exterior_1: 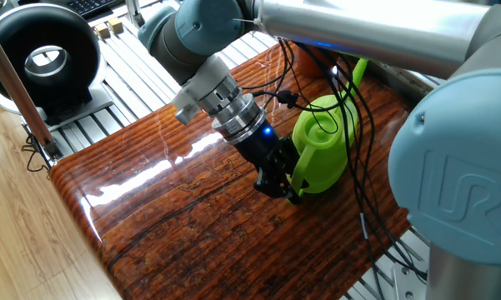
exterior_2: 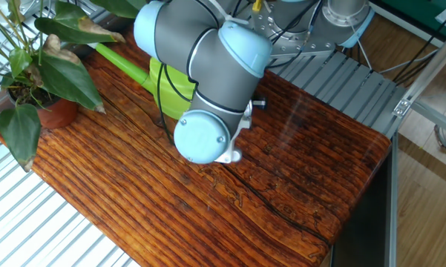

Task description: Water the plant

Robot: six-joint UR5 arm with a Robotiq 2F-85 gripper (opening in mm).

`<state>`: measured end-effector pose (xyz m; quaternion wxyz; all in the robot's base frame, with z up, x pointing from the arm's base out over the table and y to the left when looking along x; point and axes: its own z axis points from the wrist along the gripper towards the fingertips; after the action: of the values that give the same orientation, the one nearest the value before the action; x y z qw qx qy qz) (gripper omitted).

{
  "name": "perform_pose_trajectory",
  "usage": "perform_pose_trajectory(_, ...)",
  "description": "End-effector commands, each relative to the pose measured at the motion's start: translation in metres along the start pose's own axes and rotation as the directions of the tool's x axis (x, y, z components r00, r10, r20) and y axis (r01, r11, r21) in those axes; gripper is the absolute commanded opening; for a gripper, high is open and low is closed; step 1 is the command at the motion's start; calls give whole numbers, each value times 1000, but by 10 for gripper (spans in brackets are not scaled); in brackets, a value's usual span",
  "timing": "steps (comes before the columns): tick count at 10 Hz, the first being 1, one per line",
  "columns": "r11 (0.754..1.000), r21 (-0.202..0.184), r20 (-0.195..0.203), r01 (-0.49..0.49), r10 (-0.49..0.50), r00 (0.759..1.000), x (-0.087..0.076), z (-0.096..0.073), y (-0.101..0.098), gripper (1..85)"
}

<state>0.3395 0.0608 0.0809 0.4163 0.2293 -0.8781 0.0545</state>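
we are down low at the table (exterior_1: 150, 225) with our gripper (exterior_1: 285, 185) right at the handle of the green watering can (exterior_1: 323, 150), on the can's 8 o'clock side in the one fixed view. our dark fingers look pinched around the thin green handle, so we think we are holding it, but the handle hides part of them and we are not fully sure the grip is tight. we come in low and from the side because the handle sticks out there, and it is the best place to grab a can so we can lift and tip it. in the other fixed view our big arm (exterior_2: 208, 74) covers most of the can, and only part of its green body shows and its long spout (exterior_2: 122, 63) pokes out toward 10 o'clock. the spout points at the plant (exterior_2: 41, 63), which is good for pouring. the plant sits in its little red-brown pot (exterior_2: 56, 113) at the far 9 o'clock edge of the table in that view, a bit apart from the spout tip. its big leaves hang over the wood. the can looks like it is standing on the table, so no water has gone to the plant yet.
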Motion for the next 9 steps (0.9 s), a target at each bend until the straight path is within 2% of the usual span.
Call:
perform_pose_trajectory(1,999,-4,-36,39,-39,999,9,1,2,370)
perform_pose_trajectory(6,999,-11,-77,37,-38,996,19,3,5,343)
perform_pose_trajectory(7,1000,-9,-87,23,-24,996,21,2,5,273)
perform_pose_trajectory(9,1000,8,-105,-1,2,994,26,3,3,60)
